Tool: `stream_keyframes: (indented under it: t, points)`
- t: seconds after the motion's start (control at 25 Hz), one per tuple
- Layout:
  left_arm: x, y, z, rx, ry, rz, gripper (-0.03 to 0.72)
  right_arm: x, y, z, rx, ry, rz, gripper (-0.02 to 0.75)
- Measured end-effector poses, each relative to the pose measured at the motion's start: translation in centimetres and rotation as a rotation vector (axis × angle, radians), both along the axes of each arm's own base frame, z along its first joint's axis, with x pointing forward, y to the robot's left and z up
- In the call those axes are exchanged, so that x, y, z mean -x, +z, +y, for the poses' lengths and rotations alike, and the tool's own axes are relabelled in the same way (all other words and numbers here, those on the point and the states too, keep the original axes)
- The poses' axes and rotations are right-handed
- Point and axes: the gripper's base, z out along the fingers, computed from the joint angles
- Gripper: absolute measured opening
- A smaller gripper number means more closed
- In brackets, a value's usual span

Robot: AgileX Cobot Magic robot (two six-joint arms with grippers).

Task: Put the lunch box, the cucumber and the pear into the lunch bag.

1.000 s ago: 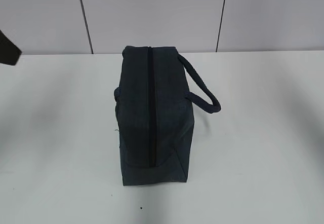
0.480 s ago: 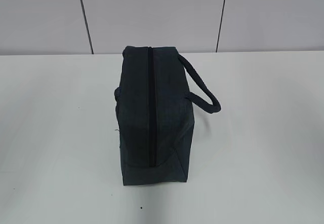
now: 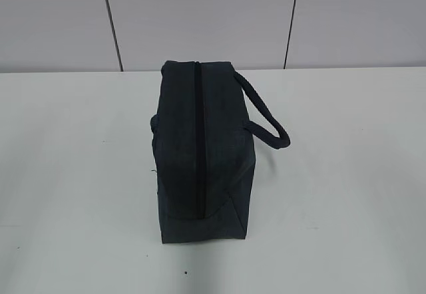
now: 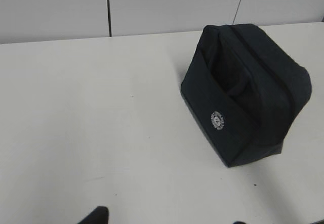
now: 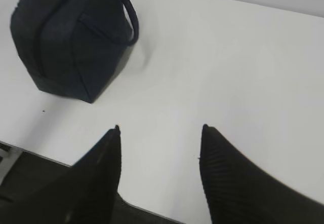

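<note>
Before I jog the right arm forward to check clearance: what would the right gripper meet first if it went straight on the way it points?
Probably only the bare white table. The right gripper stands open and empty, aimed past the lunch bag, which sits well off to its left. Depth is hard to judge, so ease in.

Right tool (image 5: 161, 128) agape, empty; left likewise.

Matte black, ribbed fingers (image 5: 230, 178) taper to pointed tips on the right arm.
</note>
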Motion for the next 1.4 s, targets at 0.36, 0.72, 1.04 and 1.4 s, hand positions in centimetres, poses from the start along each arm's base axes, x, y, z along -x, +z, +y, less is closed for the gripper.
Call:
stream_keyframes:
  t: [0.36,0.72,1.04,1.4]
  points:
    - [2.7,-5.7,1.2,-0.032,0.048,-0.128,0.435,1.7,-6.2,-1.2,0.084,-0.105,-0.005,0.398]
    - [1.9,-7.1,1.5,-0.064,0.077,-0.143,0.435,-0.1,-9.3,-1.3,0.065,-0.127,0.052,0.349]
    - [1.9,-7.1,1.6,-0.075,0.084,-0.146,0.435,-0.6,-9.7,-1.3,0.038,-0.151,0.043,0.335]
    - [1.9,-7.1,1.6,-0.075,0.084,-0.146,0.435,-0.7,-9.7,-1.3,0.036,-0.152,0.043,0.335]
